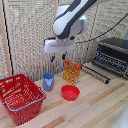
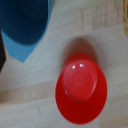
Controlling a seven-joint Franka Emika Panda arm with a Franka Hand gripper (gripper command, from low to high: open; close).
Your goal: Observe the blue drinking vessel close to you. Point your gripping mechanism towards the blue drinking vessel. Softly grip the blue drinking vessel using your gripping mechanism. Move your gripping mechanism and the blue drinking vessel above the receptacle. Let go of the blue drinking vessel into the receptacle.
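Observation:
A small blue cup (image 1: 48,81) stands upright on the wooden table (image 1: 90,107), between the red basket and the orange box. In the wrist view the cup (image 2: 22,22) shows only in part, cut off by the frame edge. The large red mesh basket (image 1: 20,97) with a blue-grey rim handle sits at the exterior view's left. My gripper (image 1: 57,57) hangs high above the table, above and a little to the exterior view's right of the cup. Its two dark-blue fingers stand apart with nothing between them. The tip of one finger shows at the wrist view's left edge.
A small red bowl (image 1: 70,92) lies on the table below the gripper; it fills only part of the wrist view (image 2: 81,89). An orange box (image 1: 72,71) stands upright behind it. A toaster oven (image 1: 112,56) with its door folded down sits at the exterior view's right.

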